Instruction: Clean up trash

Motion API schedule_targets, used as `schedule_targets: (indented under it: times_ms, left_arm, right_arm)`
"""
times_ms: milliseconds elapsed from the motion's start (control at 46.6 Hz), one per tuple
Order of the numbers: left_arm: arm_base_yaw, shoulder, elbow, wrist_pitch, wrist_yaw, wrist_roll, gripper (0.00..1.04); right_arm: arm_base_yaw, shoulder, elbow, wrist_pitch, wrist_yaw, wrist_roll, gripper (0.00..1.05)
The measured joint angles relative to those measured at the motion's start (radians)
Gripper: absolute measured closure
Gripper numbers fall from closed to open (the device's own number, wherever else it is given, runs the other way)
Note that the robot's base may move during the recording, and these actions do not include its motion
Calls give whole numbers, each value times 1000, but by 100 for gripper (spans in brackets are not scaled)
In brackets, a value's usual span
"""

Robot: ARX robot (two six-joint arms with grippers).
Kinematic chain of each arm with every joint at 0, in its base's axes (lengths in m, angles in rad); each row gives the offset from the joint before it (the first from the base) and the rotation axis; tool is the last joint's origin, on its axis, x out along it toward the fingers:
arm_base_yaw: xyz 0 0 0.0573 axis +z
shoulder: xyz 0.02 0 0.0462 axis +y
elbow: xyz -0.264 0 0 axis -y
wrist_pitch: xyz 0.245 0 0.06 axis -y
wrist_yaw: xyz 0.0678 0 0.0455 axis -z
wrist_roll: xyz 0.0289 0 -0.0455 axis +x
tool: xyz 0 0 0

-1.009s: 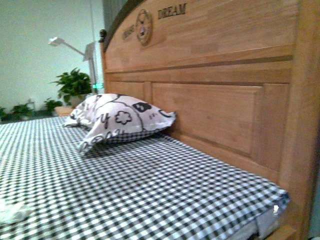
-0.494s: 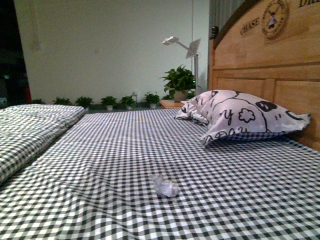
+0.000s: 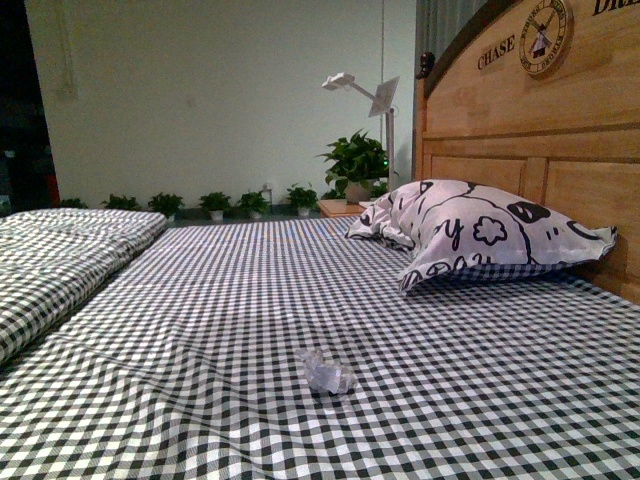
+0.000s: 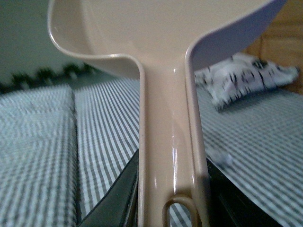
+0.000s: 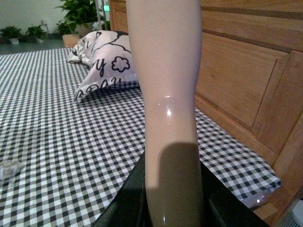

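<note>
Left gripper [image 4: 173,210] is clamped on the handle of the beige dustpan [image 4: 165,28], and the right gripper [image 5: 173,208] is closed around a second beige handle [image 5: 165,71] whose head is not shown. Nothing is judged cleaned yet. Ahead of both grippers the checked sheet [image 3: 200,300] is spread, the pillow [image 3: 480,230] is propped beyond the right gripper against the headboard [image 3: 520,110], and the trash [image 3: 325,372], a crumpled white ball, is seen ahead between them, untouched; sweeping it up is left.
</note>
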Motion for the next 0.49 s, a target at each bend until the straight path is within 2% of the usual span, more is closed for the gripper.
schedule_targets:
  times_ms: [64,129,279,365,494]
  left_arm:
    - [43,86,139,-315,108,79,77]
    - [95,170,187,-479,154,175,77]
    - [204,397,237,-478,191,465,77]
    - [219,513,279,-462,181,654,77]
    - [211,613,304,-389,154,832,77]
  right_arm:
    - [0,0,0,0,0,0,84]
    - [0,0,0,0,0,0,84]
    - [-1,0,0,0,-3,0,84]
    - [-1,0,0,0,-2,0,84]
    - [-1,0,0,0,-3,0,84]
